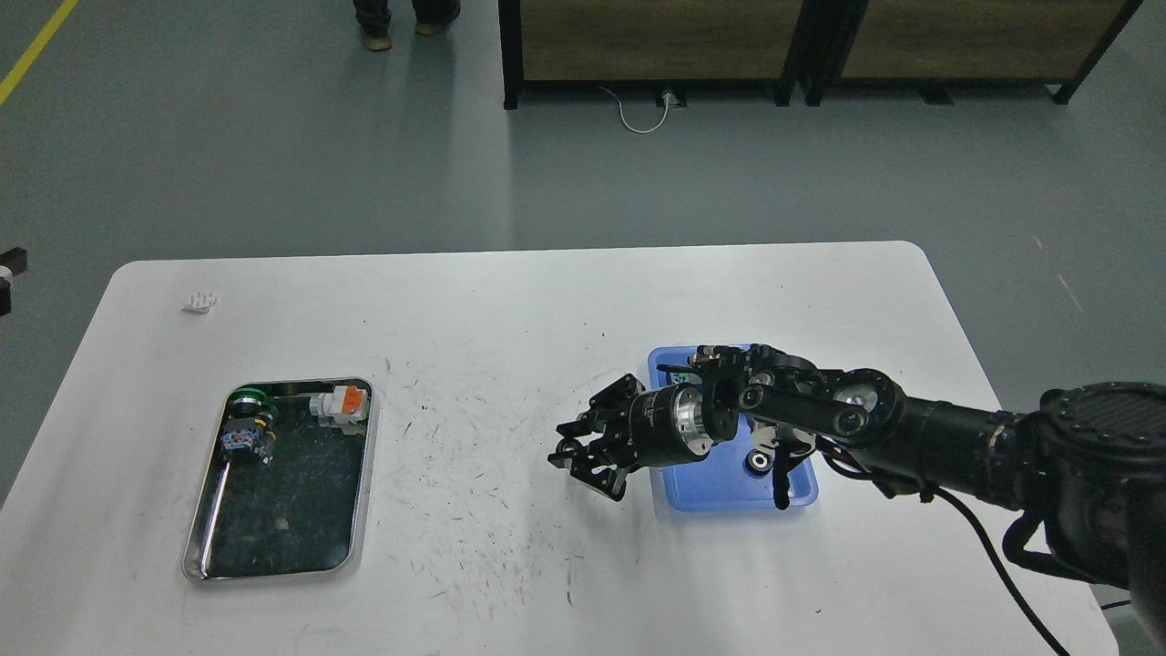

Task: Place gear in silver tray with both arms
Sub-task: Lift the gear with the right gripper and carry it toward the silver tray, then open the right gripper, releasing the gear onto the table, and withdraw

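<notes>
The silver tray [279, 481] is seen on the left part of the white table [510, 310], close to the near edge. It is a shiny rectangle with rounded corners and a raised rim, and its bottom is dark and mirror-like. 3 things are held in its far end: a green and black round part [246, 401] in the far left corner, a blue and black part [244, 440] just beside it, and a white part with an orange top [341, 405] at the far right corner. The rest of the tray bottom is bare.

No label or writing can be read anywhere.

The right arm [911, 428] is stretched in from the right, over a blue tray [674, 492]. A small black ring-shaped part [757, 462] is seen inside the blue tray. The right gripper [588, 451] is located left of the blue tray, above the table. Its fingers [612, 392] are mostly closed and a small dark gear is seen between them.

Between the gripper and the silver tray a wide scratched strip of table lies open. A small white object [199, 302] rests near the far left corner. Only the gripper tip of the left arm is in view, at the left edge.
</notes>
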